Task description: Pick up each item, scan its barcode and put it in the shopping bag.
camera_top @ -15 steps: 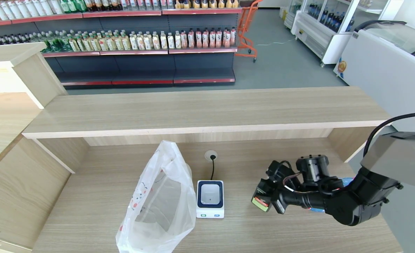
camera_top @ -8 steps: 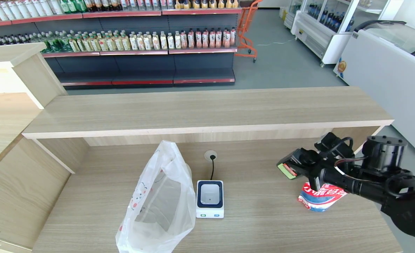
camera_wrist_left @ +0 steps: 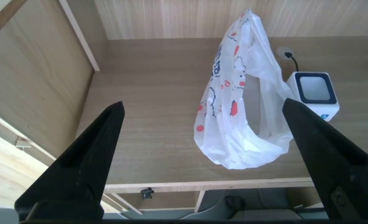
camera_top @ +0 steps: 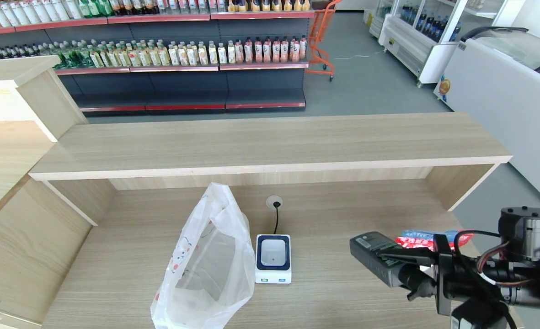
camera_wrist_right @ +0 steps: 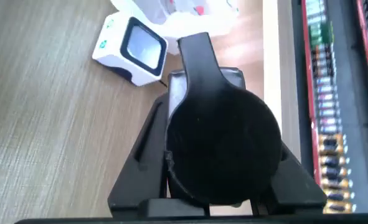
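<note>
Treat the scan as the step in hand, by the look of things: scan and bag the dark grey item in the right hand (camera_top: 371,254) before anything else. That hand is clenched on it. Aim next to take the snack packet by a flat edge rather than its puffed middle, squeezing lightly to avoid crushing it or sliding it across the counter (camera_top: 334,297). Lift clear, then turn the barcode side toward the window of the scanner (camera_top: 273,258), holding level and close above it. Carry on left afterwards and release through the open mouth of the shopping bag (camera_top: 205,260), going in from above to avoid nudging the thin film shut.

As for pose: right hand held well up and roughly level over the near right of the counter, pointing left toward the scanner yet well apart from it. Packet lying flat just beyond the forearm, on its far side, ungrasped as far as can be judged. Left hand (camera_wrist_left: 202,112) released, spread wide, held high at the near left with the bag below and ahead.
</note>
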### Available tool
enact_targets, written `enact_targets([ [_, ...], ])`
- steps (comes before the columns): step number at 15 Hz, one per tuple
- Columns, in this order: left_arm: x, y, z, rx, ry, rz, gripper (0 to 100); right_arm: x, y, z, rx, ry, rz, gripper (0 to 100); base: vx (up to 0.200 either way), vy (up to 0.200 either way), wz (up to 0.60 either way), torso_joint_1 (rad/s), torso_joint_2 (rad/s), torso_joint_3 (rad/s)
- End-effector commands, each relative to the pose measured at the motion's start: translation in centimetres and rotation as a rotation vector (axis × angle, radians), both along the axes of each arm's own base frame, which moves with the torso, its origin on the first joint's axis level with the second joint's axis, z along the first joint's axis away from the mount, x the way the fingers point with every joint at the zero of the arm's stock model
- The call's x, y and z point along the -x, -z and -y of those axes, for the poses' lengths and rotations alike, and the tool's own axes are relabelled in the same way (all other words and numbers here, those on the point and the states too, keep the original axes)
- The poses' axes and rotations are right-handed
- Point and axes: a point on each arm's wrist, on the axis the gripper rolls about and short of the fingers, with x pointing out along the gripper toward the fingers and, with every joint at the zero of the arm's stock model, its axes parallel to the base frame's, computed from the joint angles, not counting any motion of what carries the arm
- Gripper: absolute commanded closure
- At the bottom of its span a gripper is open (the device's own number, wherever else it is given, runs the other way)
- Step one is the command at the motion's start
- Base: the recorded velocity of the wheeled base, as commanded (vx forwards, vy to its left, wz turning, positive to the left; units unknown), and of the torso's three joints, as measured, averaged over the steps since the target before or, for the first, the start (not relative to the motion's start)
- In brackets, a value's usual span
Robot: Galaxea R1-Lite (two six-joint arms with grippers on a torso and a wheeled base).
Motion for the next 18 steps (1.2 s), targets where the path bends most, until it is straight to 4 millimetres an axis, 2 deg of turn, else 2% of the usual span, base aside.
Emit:
enact_targets([
  [1,0.0,0.0,0.0,0.000,0.000,0.001,0,2.8,0.2,-0.5,0.113,-0.275,0.144,100,0.000,0.000,0.00,0.000,0.00,0.000],
  [4,0.0,0.0,0.0,0.000,0.000,0.001,0,4.5,0.9,-1.3,0.200,-0.468,0.270,100,0.000,0.000,0.00,0.000,0.00,0.000],
  [6,0.0,0.0,0.0,0.000,0.000,0.001,0,5.4,0.8,-3.7,0.195,-0.632,0.350,100,0.000,0.000,0.00,0.000,0.00,0.000],
  [7,0.0,0.0,0.0,0.000,0.000,0.001,0,5.5,1.0,-4.0,0.196,-0.660,0.365,100,0.000,0.000,0.00,0.000,0.00,0.000],
  [18,0.0,0.0,0.0,0.000,0.000,0.001,0,6.2,0.0,-4.5,0.198,-0.730,0.545,100,0.000,0.000,0.00,0.000,0.00,0.000],
])
